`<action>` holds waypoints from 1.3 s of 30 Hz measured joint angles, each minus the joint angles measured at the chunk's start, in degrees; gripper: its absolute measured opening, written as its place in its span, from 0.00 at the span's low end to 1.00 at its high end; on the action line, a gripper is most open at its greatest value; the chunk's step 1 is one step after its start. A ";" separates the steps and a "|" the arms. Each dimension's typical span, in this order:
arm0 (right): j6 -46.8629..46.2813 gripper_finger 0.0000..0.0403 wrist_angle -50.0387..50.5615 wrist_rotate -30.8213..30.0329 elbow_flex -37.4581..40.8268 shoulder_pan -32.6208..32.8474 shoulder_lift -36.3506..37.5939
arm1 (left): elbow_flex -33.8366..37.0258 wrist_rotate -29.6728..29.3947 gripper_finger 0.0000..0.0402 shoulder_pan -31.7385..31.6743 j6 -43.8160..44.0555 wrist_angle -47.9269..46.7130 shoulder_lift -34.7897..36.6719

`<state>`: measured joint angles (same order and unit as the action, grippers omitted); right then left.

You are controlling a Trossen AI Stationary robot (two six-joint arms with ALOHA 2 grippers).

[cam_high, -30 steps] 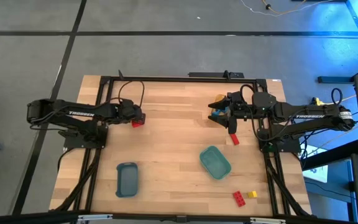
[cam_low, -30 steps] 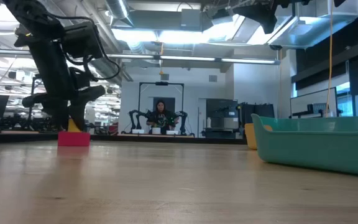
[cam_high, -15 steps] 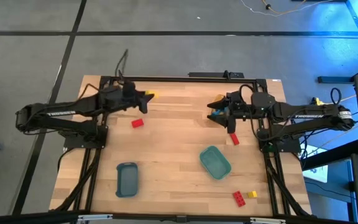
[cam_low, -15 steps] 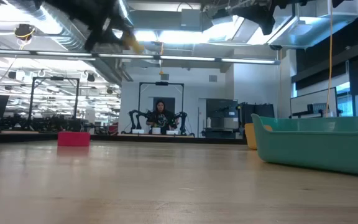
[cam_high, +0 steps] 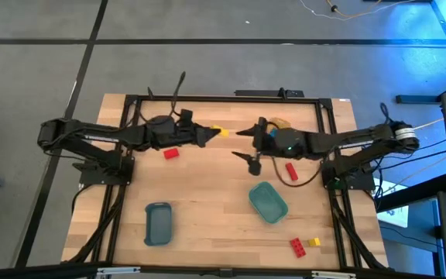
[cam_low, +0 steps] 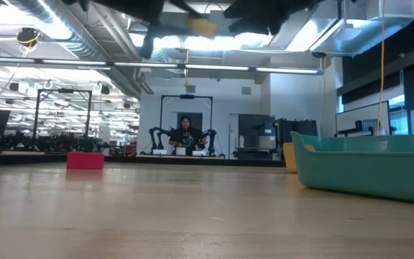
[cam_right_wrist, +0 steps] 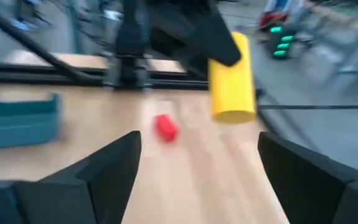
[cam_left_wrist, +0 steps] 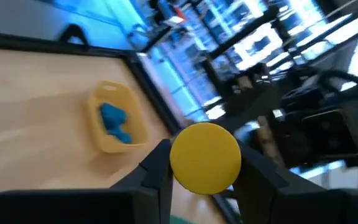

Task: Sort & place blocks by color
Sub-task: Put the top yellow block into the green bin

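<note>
My left end effector [cam_high: 210, 133] grips a yellow block [cam_high: 217, 132] in the air near the desk's far edge, facing my wide-open right end effector [cam_high: 246, 142], so I judge a handover toward the yellow tray [cam_left_wrist: 115, 119] comes next.

The pale, straight-grained wooden table top [cam_high: 207, 194] has a smooth, low-sheen finish. On it, the rounded teal plastic tray [cam_high: 268, 202] and the rounded slate-blue plastic tray [cam_high: 159, 223] look smooth and faintly glossy. The small yellow plastic cylinder block [cam_left_wrist: 204, 157] is smooth and matt, as is the small red plastic brick [cam_high: 172, 153]. A black metal frame [cam_high: 231, 98] edging the table looks matt.
</note>
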<state>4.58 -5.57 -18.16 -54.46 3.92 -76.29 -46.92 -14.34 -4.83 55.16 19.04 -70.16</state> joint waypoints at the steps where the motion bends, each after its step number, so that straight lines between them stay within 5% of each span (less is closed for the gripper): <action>1: 1.18 0.80 0.15 -2.46 -1.08 0.48 -1.06 | -0.07 0.34 0.28 0.07 0.48 1.40 -0.59; 5: 4.01 0.80 0.07 -8.36 -4.47 1.55 -4.08 | -0.15 0.38 0.28 0.37 3.27 3.50 -2.21; 18: 4.92 0.79 -7.57 -10.22 -6.12 1.64 -8.42 | -0.13 2.06 0.28 1.82 5.46 5.67 -2.54; 32: -0.28 0.33 -6.16 -10.08 -6.08 1.60 -8.88 | -0.06 2.96 0.28 1.89 5.38 5.63 -2.54; 39: -1.12 0.32 -6.36 -10.05 -6.03 1.58 -8.87 | -0.06 3.36 0.28 1.84 4.01 5.72 -2.52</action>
<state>3.46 -11.94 -28.21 -60.49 5.50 -85.17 -46.98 -10.98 -2.98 59.17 24.75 -72.69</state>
